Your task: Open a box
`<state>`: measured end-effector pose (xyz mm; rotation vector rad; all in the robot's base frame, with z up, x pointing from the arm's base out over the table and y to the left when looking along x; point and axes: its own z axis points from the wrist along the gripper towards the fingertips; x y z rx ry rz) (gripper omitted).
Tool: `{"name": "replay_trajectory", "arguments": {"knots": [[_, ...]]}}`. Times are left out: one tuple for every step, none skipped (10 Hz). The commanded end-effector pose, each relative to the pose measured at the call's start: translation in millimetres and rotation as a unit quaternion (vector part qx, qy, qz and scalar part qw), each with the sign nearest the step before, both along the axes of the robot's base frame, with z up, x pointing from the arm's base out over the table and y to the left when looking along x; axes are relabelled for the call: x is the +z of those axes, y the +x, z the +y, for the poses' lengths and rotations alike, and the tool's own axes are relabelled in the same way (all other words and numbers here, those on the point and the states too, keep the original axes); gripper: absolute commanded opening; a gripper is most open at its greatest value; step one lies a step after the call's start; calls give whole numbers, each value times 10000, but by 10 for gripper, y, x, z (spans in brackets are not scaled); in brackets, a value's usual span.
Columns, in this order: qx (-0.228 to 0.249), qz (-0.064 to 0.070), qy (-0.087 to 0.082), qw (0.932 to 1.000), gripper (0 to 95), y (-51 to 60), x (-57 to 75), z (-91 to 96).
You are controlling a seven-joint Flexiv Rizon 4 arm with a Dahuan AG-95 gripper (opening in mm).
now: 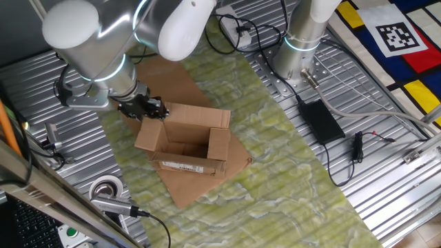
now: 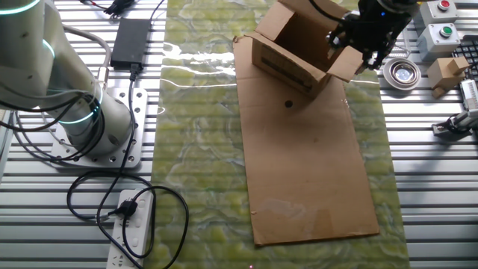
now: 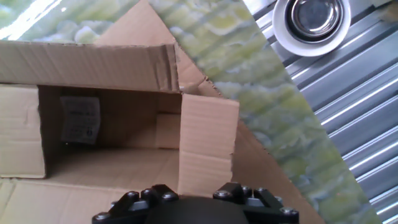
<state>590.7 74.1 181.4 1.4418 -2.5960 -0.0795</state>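
The box [image 1: 185, 141] looks light, stiff, empty; take a flap edge. The gripper [image 1: 147, 108] is not closed.

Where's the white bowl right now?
The white bowl lies on the metal table off the green mat's edge, near the bottom left of one fixed view, just past the box's flap by the gripper.
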Motion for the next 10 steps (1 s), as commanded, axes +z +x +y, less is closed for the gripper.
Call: {"name": "replay_trajectory", "arguments": {"knots": [[-77, 2, -36, 10000, 570, -49, 21, 80], [-179, -4, -61, 9998, 570, -114, 32, 168], [-250, -10, -95, 9996, 570, -176, 45, 256], [-292, -42, -150, 9995, 570, -269, 42, 371], [-367, -80, -185, 9991, 570, -366, 13, 468], [-464, -107, -185, 9987, 570, -484, -44, 579], [-540, -111, -190, 9983, 570, -561, -78, 656], [-628, -118, -197, 9978, 570, -632, -105, 725], [-654, -138, -200, 9976, 570, -668, -125, 757], [-656, -203, -223, 9974, 380, -696, -159, 779]]}}
